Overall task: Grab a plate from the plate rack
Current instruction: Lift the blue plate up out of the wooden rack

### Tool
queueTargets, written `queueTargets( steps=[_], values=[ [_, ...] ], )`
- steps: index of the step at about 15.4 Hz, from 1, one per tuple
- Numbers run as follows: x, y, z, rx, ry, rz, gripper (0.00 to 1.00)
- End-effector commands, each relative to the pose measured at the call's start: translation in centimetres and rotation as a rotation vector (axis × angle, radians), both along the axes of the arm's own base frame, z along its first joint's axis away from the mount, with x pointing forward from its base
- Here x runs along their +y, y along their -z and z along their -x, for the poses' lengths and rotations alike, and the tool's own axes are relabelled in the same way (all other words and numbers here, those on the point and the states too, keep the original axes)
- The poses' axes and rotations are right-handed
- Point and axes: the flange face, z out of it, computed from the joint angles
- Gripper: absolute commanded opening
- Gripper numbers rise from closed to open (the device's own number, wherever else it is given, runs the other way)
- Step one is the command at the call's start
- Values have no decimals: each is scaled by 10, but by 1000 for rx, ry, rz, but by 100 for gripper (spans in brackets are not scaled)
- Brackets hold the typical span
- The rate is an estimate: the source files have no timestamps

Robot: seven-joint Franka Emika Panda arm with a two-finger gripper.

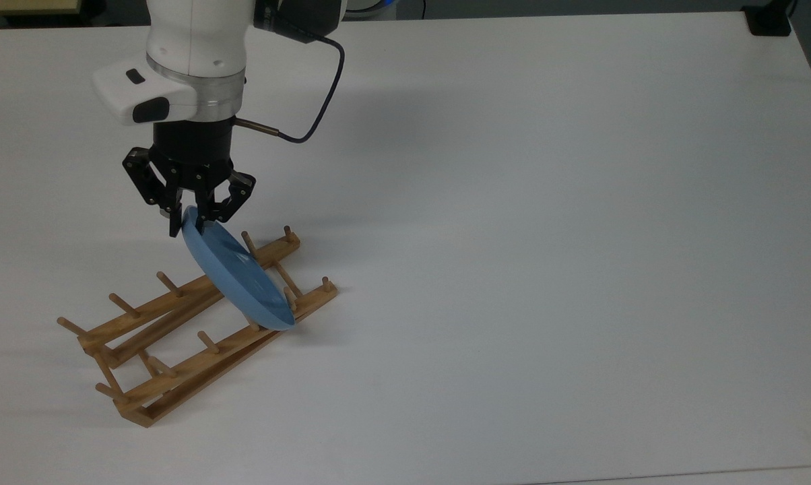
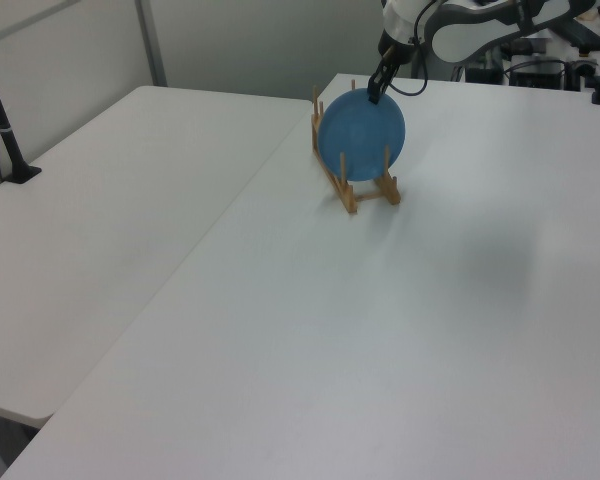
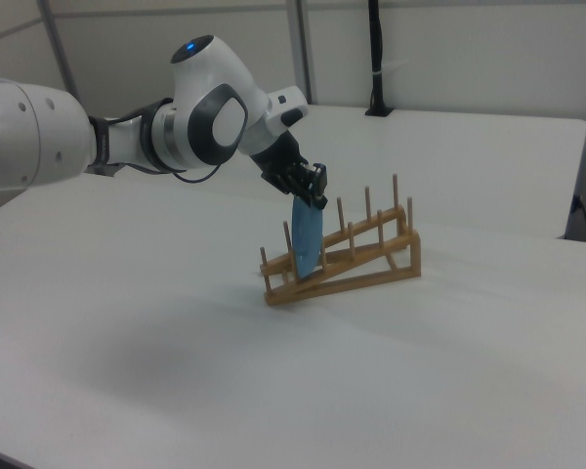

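Observation:
The light-blue plate [image 1: 237,276] stands on edge, tilted, between pegs near the right end of the wooden plate rack [image 1: 176,377] in the top view. My gripper [image 1: 188,222] comes down from above and is shut on the plate's upper rim, one finger on each face. The left view shows the plate [image 2: 361,138] face-on in the rack [image 2: 352,200], with the gripper [image 2: 375,95] at its top edge. Edge-on in the right view, the plate [image 3: 305,239] still sits low in the rack [image 3: 371,264], under the gripper [image 3: 313,198].
The rack rests on a wide white table [image 1: 547,236]. A dark cable [image 1: 325,74] loops from the wrist. A black clamp [image 1: 769,20] sits at the top view's far right corner. A black post [image 2: 5,120] stands on a second table in the left view.

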Motion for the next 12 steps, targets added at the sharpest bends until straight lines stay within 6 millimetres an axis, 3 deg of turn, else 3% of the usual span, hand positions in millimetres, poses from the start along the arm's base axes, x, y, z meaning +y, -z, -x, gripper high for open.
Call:
queueTargets(
  steps=[1, 5, 9, 12],
  values=[
    [3, -4, -1, -25, 5, 11, 8],
    [-1, -16, 2, -41, 13, 10, 5],
    [-5, -64, 18, -93, 39, -11, 5],
    [3, -87, 37, -39, 94, -132, 5]
  ],
)
